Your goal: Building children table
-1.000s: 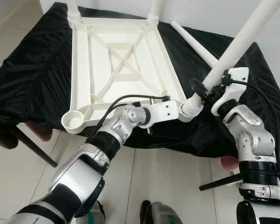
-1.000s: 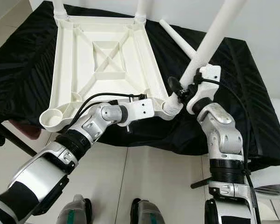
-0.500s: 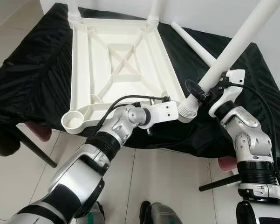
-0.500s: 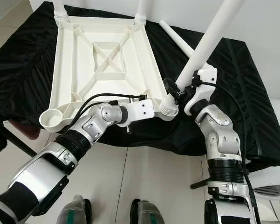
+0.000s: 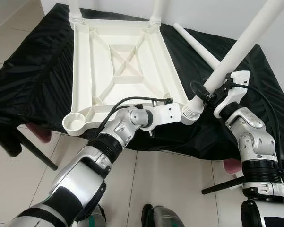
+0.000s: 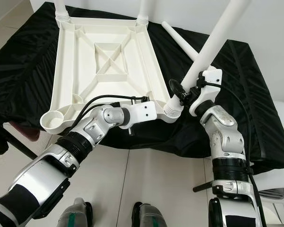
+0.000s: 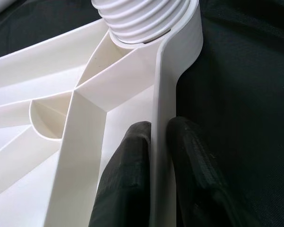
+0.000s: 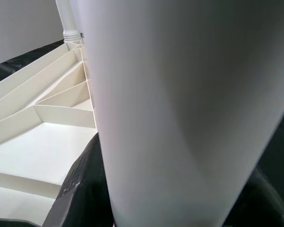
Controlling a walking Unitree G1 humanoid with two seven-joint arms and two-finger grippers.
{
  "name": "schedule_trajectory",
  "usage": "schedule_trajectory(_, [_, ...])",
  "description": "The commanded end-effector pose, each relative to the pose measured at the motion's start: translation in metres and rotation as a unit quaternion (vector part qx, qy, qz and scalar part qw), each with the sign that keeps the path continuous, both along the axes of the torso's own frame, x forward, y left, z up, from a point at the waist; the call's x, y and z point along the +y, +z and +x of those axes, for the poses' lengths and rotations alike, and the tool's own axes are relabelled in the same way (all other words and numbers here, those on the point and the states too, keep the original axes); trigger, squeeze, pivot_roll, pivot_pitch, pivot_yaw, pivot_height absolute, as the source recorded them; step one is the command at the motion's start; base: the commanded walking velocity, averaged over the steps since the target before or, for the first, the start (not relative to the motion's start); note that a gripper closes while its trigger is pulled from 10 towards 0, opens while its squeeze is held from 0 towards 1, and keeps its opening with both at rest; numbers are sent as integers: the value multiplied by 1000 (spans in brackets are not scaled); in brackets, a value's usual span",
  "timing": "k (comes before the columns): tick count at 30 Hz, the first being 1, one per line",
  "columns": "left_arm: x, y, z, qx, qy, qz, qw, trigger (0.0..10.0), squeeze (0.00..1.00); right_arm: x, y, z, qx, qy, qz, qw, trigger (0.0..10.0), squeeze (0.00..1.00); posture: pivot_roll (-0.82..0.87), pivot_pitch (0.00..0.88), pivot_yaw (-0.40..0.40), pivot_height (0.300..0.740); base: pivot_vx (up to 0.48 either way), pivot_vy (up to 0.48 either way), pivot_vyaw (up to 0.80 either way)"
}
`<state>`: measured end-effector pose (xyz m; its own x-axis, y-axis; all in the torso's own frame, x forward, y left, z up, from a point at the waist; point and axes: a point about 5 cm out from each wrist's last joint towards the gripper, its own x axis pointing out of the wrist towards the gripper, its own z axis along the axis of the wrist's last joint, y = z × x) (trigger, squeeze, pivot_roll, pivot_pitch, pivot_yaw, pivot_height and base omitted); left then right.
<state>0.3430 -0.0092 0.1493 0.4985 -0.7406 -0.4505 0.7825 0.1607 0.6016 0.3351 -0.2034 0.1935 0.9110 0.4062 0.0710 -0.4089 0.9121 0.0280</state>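
Leg in right gripper; left gripper pinches tabletop rim.

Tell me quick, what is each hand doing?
Left hand: closed on the tabletop rim.
Right hand: closed around a leg.

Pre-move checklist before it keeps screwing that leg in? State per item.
1. Left gripper pinching the tabletop rim: ok.
2. Right gripper clamped on the leg: ok.
3. Leg's threaded end at the near right corner socket: ok.
4. Leg square to the tabletop: not ok, it leans.
5. Threads engaged: cannot tell.
6. Spare leg lying on the black cloth, apart from the work: ok.
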Motion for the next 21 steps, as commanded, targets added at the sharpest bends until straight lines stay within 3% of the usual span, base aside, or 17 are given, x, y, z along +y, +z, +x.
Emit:
schedule_trajectory(1, [2,-9,-3,20,-4,16,1000,10000,0,-7,-31,-4,69,-13,-14,997,10000,0,31,97,-81,740,0,0,0])
schedule_trajectory(7, [2,-7,-2,19,-4,16,1000,10000,0,10,-34,-7,60,31,-19,998,10000,0,38,97,-82,740,0,0,0])
schedule_trajectory(21, [3,-7,-1,17,-4,18,1000,10000,0,22,-42,-17,64,70,-14,995,10000,0,36,99,-77,740,0,0,0])
